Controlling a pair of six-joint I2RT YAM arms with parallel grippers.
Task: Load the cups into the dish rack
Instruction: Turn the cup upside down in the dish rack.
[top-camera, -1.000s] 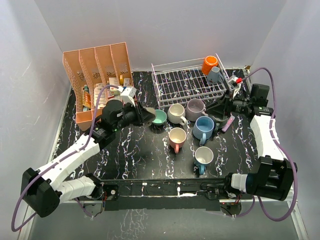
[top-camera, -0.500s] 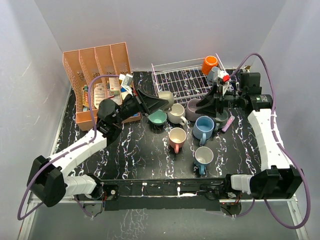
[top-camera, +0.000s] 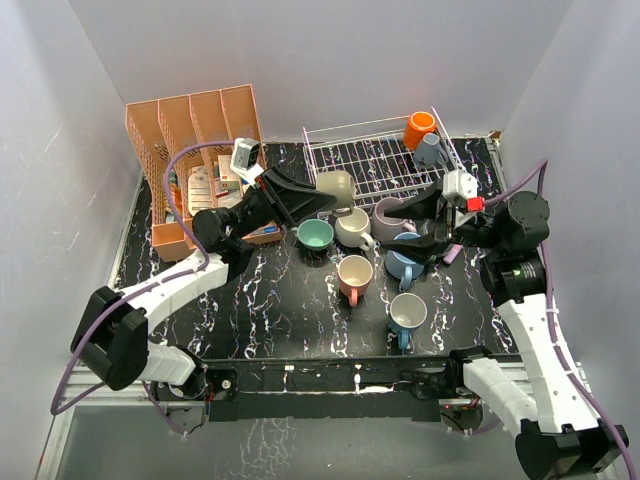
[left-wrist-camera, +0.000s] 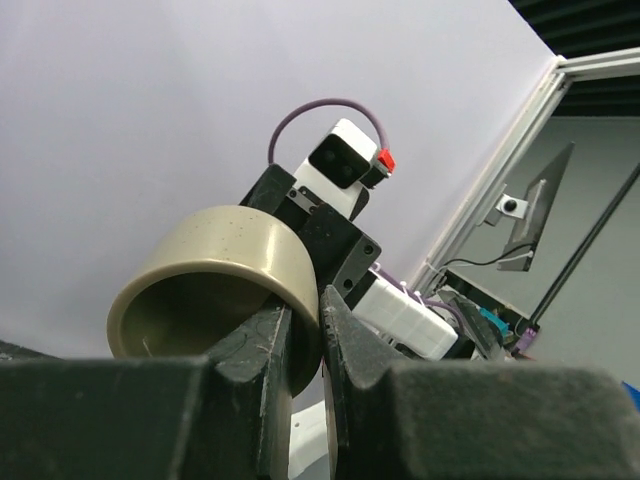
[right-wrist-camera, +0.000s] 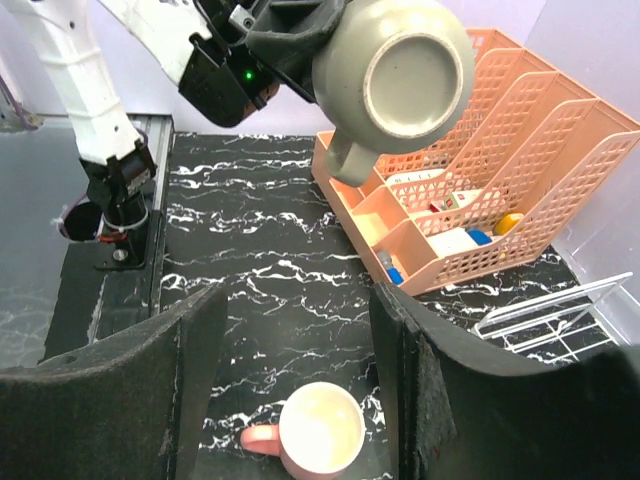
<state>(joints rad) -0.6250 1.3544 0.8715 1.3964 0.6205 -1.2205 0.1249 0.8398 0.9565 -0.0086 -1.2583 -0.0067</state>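
Olive cup (top-camera: 336, 187) pinched in left pincer (left-wrist-camera: 305, 335), right pincer (right-wrist-camera: 298, 305) spread, black marbled table (top-camera: 270, 290), grey walls (top-camera: 300, 50)

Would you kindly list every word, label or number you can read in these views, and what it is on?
None can be read.
The packets in the pink organizer carry printing, but it is too small and blurred.
The mugs and dish rack show no lettering.
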